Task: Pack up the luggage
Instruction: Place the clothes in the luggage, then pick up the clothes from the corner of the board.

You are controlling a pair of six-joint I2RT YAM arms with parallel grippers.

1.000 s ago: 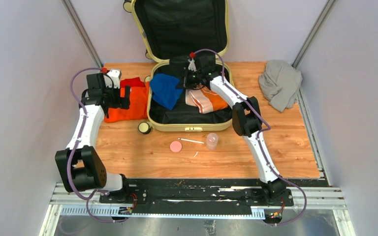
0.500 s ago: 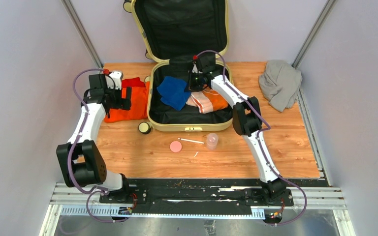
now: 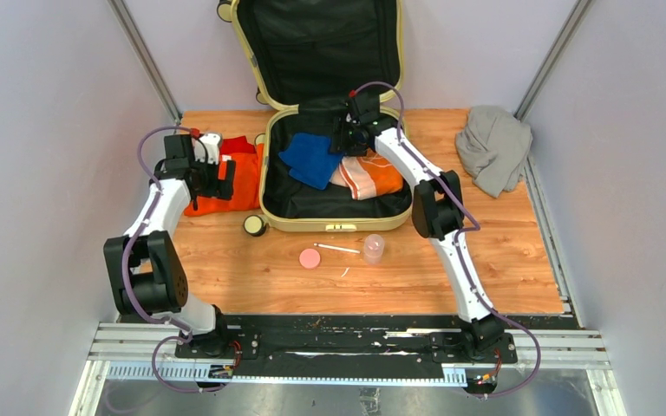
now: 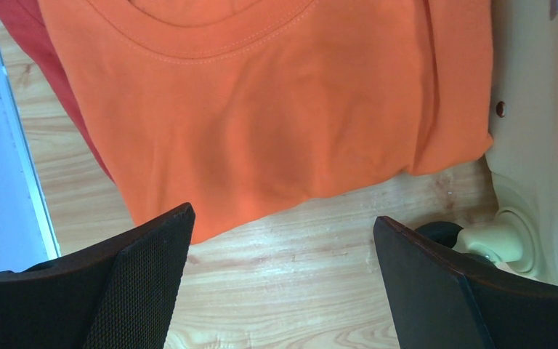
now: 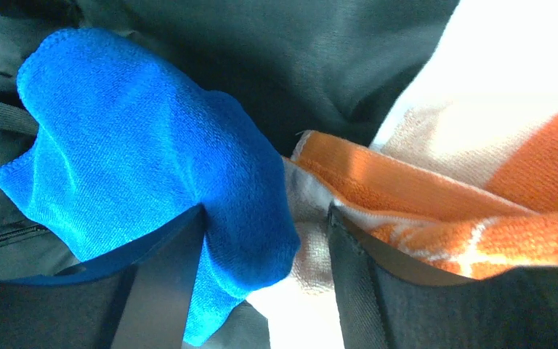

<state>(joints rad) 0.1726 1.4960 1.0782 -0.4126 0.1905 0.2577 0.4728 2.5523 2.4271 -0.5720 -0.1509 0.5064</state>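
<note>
Left gripper (image 4: 280,218) spread wide, empty, above orange shirt (image 4: 276,109); shirt lies against left wall of luggage (image 3: 373,225), so I judge the transfer goes rightward; right gripper (image 5: 265,214) parted, loosely straddling blue cloth (image 5: 138,145).

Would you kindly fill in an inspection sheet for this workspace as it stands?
Surface: wooden table, no spills seen.
Job's things: luggage open, lid upright; blue cloth and striped towel inside; orange T-shirt on a red garment beside it at left; grey garment far right.
Clutter: pink lid, white stick, clear cup in front of the luggage.
Grippers: left gripper open above the T-shirt's edge; right gripper jaws apart, blue cloth between them.
Cables: purple cables loop along both arms; no snag seen.
Surroundings: pale walls, metal posts.
</note>
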